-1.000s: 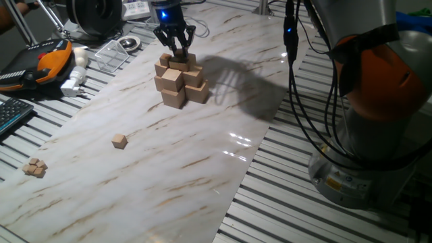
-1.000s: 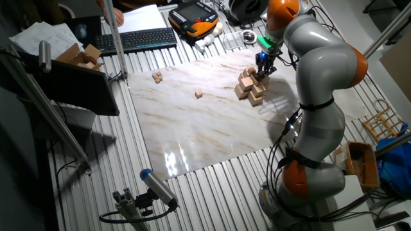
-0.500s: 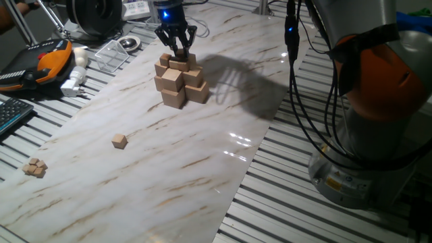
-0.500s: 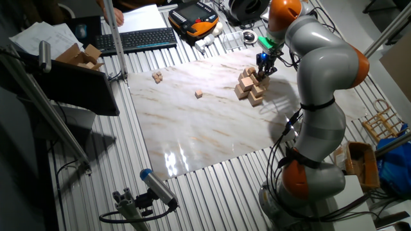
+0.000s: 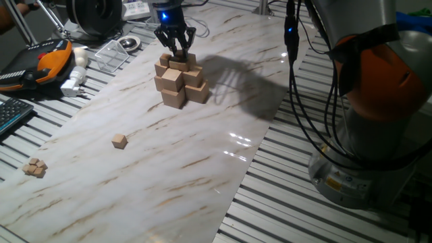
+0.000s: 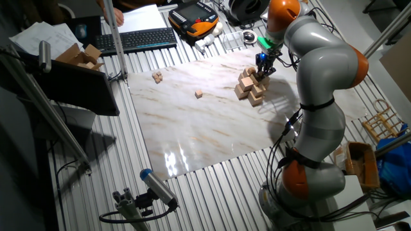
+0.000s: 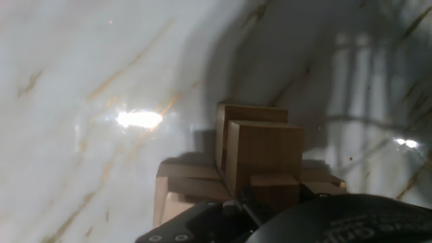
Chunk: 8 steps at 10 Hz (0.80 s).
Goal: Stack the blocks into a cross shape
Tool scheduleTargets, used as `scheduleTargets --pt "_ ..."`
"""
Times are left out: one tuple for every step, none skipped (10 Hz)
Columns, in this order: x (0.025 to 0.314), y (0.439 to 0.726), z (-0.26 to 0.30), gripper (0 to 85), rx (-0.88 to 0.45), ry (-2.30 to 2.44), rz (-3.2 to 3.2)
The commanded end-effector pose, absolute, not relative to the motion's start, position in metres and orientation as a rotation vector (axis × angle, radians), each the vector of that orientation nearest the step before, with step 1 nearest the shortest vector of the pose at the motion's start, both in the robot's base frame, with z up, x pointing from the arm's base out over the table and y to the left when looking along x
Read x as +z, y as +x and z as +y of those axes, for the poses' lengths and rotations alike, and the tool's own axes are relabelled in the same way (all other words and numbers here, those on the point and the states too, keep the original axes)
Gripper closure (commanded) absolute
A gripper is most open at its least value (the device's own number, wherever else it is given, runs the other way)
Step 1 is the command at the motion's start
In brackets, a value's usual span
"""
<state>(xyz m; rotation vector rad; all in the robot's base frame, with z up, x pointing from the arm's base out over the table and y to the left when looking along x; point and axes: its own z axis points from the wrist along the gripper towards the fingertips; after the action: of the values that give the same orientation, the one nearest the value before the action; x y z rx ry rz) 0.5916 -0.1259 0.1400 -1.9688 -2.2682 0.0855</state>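
Gripper (image 5: pixel 179 52) barely risen, vertical above cross shape (image 5: pixel 178 79) top; fingers nearly closed, grasp unclear.

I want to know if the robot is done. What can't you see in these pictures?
- End effector on the stack: both fixed views are too small to show whether it grips a block.
- Hand view: fingertips in view at a block, but dark housing hides the stack's near side.
- Small blocks at the board's corner: too tiny to count.
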Motion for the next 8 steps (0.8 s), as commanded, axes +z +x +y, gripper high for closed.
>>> scheduleTargets --pt "0.1394 0.5913 -0.1254 85.0 0.086 -1.969 -2.267" --pt "0.1392 0.5912 -0.1252 85.0 0.086 -1.971 -2.266" --pt "0.1391 0.5912 -0.1252 85.0 0.086 -1.971 -2.266" --pt "0.1389 0.5911 -0.125 85.0 0.085 -1.973 -2.268" --pt "0.1387 0.5911 -0.1249 85.0 0.082 -1.979 -2.267" --pt "0.1384 0.5912 -0.1247 68.0 0.081 -1.983 -2.265" --pt "0.1379 0.5914 -0.1246 68.0 0.079 -1.986 -2.264" --pt "0.1368 0.5918 -0.1243 68.0 0.077 -1.992 -2.262"
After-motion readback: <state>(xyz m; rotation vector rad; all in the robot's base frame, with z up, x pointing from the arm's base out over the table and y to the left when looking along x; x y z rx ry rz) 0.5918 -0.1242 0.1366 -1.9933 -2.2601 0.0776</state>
